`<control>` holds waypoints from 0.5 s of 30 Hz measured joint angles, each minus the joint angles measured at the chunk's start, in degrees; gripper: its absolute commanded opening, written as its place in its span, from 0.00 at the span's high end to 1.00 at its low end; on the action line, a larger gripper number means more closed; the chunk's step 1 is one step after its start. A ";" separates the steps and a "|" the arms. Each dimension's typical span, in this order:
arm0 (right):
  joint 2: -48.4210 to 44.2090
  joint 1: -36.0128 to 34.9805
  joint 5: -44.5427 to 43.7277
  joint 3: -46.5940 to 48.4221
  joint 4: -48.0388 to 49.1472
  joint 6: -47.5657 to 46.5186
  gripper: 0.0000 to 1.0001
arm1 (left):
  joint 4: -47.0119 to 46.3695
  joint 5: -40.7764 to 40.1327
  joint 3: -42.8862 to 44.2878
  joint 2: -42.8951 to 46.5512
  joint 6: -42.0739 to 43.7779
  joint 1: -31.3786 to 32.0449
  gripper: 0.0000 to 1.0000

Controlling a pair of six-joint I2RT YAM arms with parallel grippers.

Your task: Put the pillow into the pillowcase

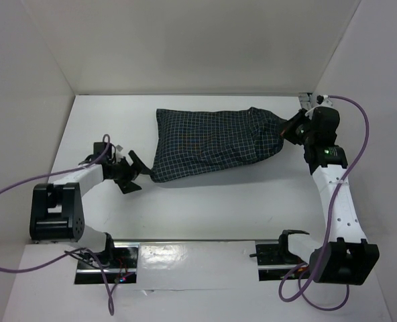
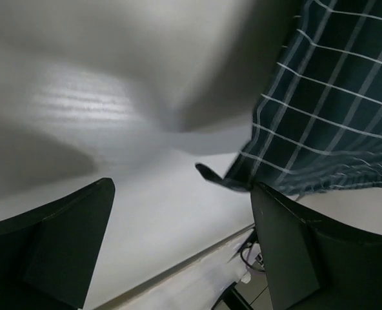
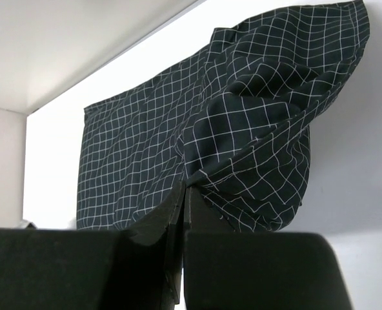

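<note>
The plump checked pillowcase (image 1: 212, 144) is hiding its filling; right end effector (image 3: 183, 194) is pinching its bunched end, left end effector (image 1: 133, 172) is gaping.

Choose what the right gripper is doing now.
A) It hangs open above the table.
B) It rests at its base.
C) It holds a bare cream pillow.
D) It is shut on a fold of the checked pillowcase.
D: in the right wrist view, the right gripper has its fingers closed on a fold of the pillowcase.
</note>
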State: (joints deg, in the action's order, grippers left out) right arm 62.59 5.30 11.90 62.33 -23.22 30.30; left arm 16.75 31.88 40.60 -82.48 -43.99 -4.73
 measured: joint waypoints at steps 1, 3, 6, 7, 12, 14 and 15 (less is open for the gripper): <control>0.00 0.00 0.11 0.00 0.00 0.00 1.00 | -1.40 -0.35 0.04 -1.64 -0.04 0.79 0.00; 0.02 0.00 0.33 0.00 0.00 0.00 1.00 | -3.65 -0.70 0.02 -4.35 -0.28 2.05 0.02; 0.13 0.00 0.50 0.00 0.00 -0.17 1.00 | -8.33 -0.07 -0.09 -5.60 -1.57 3.28 0.07; 0.15 0.00 0.59 0.00 0.00 -0.22 1.00 | -9.99 -0.04 -0.11 -5.79 -1.68 3.61 0.10; 0.87 0.00 1.03 0.00 0.00 -0.39 1.00 | -17.42 2.45 -0.37 -7.87 -2.73 5.05 0.14; 1.38 0.00 1.20 0.00 0.02 -0.42 1.00 | -19.87 3.93 -0.98 -7.96 -2.80 5.27 0.15; 1.60 0.00 1.31 0.00 0.02 -0.42 1.00 | -21.53 4.79 -1.46 -7.96 -2.73 5.31 0.17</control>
State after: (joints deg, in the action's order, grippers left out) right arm 64.18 5.30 13.21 62.33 -23.20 29.89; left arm -4.78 36.67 39.13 -90.43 -46.72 0.58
